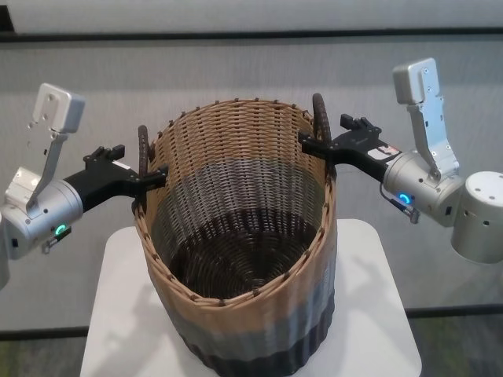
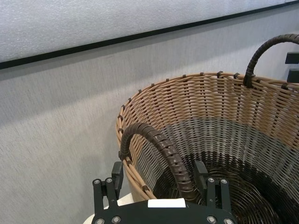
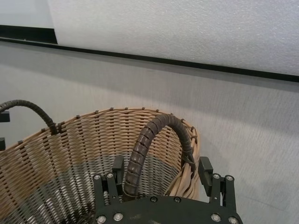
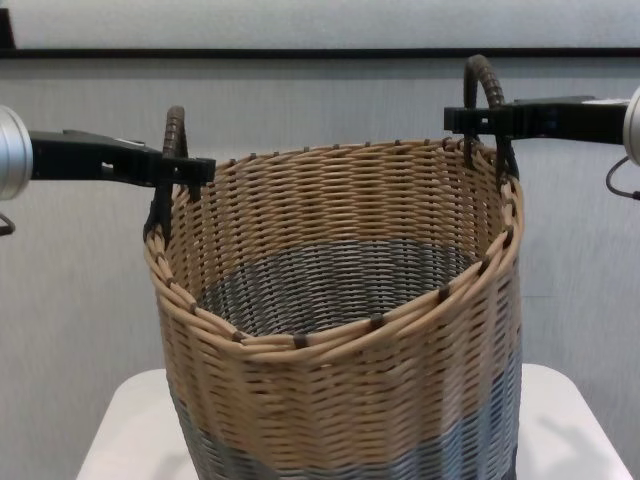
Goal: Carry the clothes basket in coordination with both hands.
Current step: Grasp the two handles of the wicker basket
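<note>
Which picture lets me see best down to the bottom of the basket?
The head view: it looks down into the basket, so the dark woven floor shows best. The left wrist view catches part of the floor, the right wrist view only the inside wall, and the chest view sees mostly the outside and the far inner wall.

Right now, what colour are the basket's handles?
Dark brown, wrapped handles on the basket; the right wrist view shows it best.

Clothes basket (image 1: 236, 259) on table (image 1: 118, 314); left gripper (image 1: 153, 179), right gripper (image 1: 314, 144) at opposite handles.
</note>
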### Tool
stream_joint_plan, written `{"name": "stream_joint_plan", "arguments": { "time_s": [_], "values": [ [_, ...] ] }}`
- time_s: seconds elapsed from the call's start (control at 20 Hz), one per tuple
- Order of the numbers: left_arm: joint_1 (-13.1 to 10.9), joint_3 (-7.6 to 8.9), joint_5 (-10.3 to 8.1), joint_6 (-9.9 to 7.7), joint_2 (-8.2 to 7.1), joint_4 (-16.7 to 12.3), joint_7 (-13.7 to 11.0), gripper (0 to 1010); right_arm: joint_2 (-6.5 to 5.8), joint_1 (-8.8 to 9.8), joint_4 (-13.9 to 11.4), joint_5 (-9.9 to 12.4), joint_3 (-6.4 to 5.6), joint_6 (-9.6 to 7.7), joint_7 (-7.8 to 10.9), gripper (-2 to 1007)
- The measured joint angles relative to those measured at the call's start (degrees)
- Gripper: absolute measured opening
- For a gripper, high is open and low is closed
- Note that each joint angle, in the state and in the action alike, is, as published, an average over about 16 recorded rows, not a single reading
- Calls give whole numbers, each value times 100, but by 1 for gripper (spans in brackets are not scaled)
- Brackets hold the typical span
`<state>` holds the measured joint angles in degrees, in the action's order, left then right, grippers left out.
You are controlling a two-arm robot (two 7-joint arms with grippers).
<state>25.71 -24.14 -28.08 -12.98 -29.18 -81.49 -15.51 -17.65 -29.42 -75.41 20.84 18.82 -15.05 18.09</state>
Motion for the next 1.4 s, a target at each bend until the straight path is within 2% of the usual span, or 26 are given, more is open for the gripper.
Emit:
{"name": "stream_joint_plan", "arguments": {
  "time_s": [0.9,1.4],
  "values": [
    [17,-4,15,-15,12,10,-82,1002,49,-34,44,-85,-12,64,-57,1005],
    [126,-41,225,-12,90,84,-167,1002,59,-53,89,-162,-11,95,-31,1005]
  ]
}}
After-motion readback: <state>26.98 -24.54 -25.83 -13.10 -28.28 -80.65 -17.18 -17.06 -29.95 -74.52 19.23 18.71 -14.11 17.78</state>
